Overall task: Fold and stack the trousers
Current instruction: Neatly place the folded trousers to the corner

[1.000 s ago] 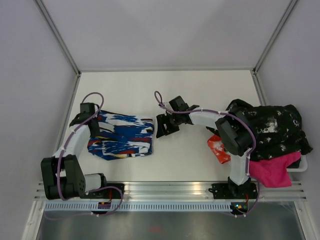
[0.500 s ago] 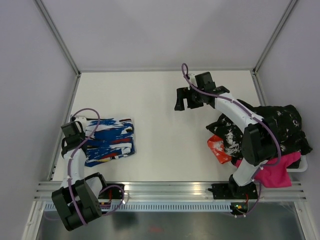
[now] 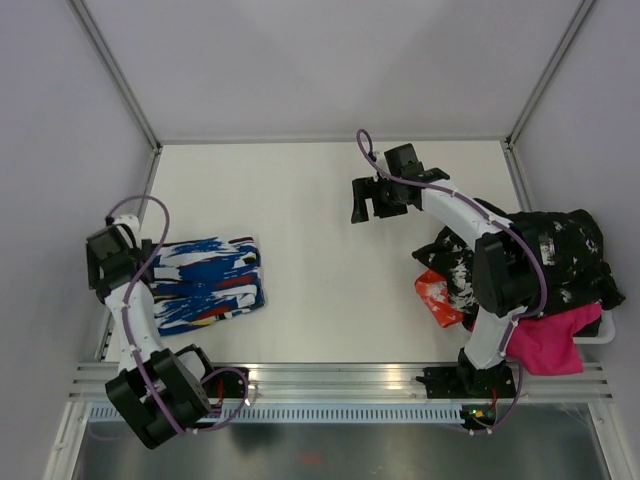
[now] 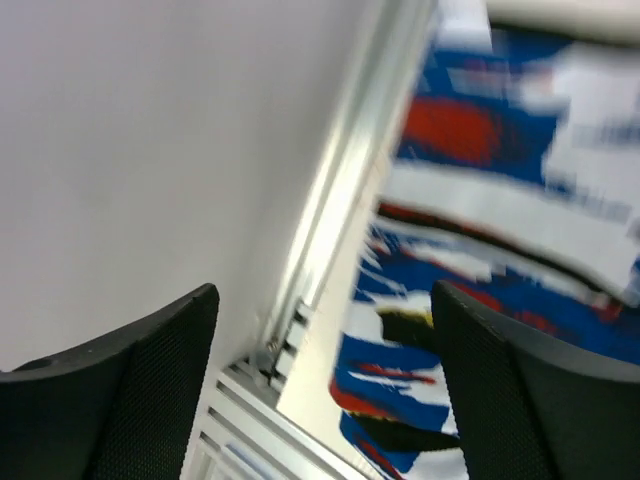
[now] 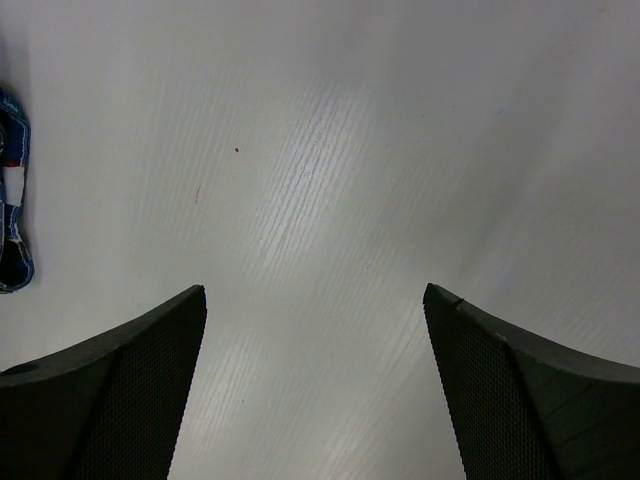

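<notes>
Left gripper (image 4: 325, 330) spread wide, empty, just left of folded trousers (image 3: 205, 283), which lie flat near-left, probably the stack spot. Right gripper (image 5: 315, 300) wide, empty, hovering over far table (image 3: 300, 180), clear of clothes pile (image 3: 545, 255) right.

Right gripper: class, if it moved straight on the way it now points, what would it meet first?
Probably bare table: the right gripper points down at it, the trousers well aside.

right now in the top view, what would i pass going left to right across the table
left hand → trousers → right hand → heap of clothes
</notes>
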